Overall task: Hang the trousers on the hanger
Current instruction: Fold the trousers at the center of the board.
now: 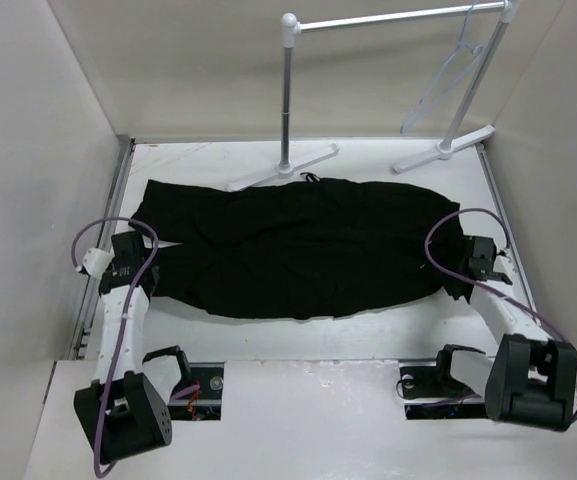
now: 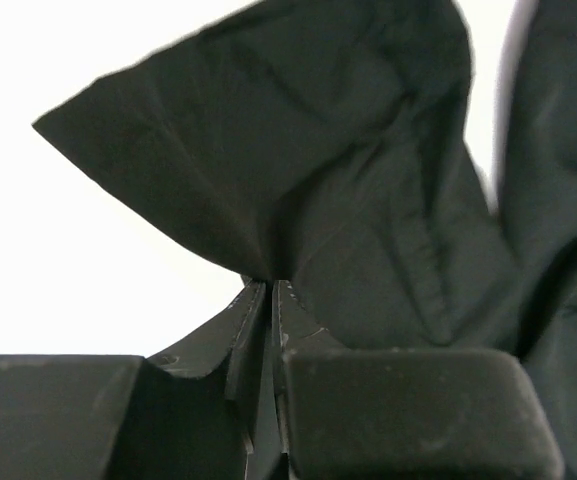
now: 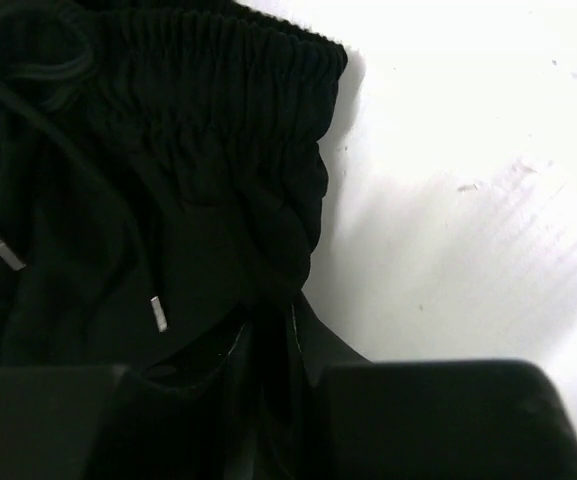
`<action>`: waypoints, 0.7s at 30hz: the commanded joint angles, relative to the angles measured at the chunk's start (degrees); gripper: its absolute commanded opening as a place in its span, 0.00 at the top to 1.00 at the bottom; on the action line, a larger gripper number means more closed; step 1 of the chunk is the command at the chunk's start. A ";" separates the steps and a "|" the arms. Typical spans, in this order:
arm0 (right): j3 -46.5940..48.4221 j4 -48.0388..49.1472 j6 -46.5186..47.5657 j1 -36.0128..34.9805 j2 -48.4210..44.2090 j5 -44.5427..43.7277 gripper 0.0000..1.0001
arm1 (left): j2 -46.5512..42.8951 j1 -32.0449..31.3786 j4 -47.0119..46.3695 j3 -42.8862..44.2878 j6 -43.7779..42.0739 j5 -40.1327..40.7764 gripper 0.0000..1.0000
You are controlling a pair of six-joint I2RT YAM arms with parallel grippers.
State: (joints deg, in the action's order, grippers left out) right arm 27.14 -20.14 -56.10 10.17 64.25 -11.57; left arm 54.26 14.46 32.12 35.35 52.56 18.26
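Left gripper (image 2: 270, 288) seemingly pinches creased, soft black trousers (image 2: 368, 190).

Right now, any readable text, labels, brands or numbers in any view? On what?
None readable in any view.
The trousers show no tag or print, only plain metal drawstring tips.
The hanger and garment rack carry no visible markings.

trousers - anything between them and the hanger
Nothing visible blocks the way; only the low feet of the rack lie between the trousers and the hanger hanging on its rail.
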 commanded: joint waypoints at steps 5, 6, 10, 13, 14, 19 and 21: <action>6.34 -7.19 0.99 -2.73 -7.83 -1.26 0.84 | -1.18 1.32 6.10 14.90 -4.21 6.87 0.95; 7.57 -7.37 1.16 -4.22 -6.87 -1.43 0.85 | -0.48 1.15 7.07 17.09 -4.39 7.31 0.95; 10.65 -6.58 1.60 -5.21 -4.14 -1.17 0.89 | 5.14 -0.87 7.96 24.31 -5.27 10.21 0.95; 12.94 -5.70 1.87 -4.07 -2.64 -0.91 0.91 | 12.33 -2.81 5.51 29.05 -5.97 12.23 0.95; 13.55 -5.00 1.87 -3.80 -2.38 -0.91 0.91 | 15.06 -3.16 4.11 30.64 -6.50 12.24 0.95; 23.64 -4.55 4.67 -2.57 5.34 -0.38 0.93 | 27.45 -4.65 -2.40 40.47 -7.91 12.41 0.95; 28.21 -4.47 4.94 -2.22 8.86 0.93 0.93 | 32.03 -5.44 -3.03 44.35 -8.25 12.59 0.95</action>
State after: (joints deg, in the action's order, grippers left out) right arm 47.97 -27.00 -53.10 7.22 70.28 -11.38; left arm 83.42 10.07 32.67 73.78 45.91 28.80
